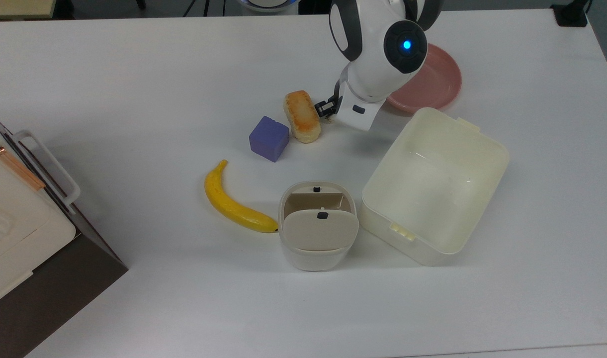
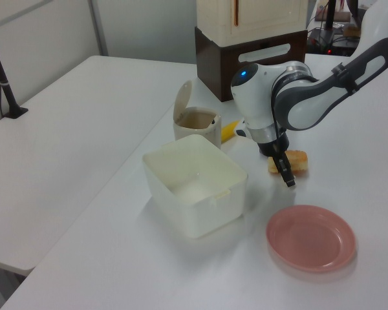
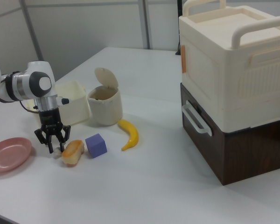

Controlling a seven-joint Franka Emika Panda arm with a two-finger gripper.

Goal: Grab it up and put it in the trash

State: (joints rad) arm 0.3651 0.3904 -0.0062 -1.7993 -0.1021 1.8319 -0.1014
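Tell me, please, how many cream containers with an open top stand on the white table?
2: the small trash bin with its flap lid up, beside the banana's tip, and the larger rectangular tub at the top view's right of it.
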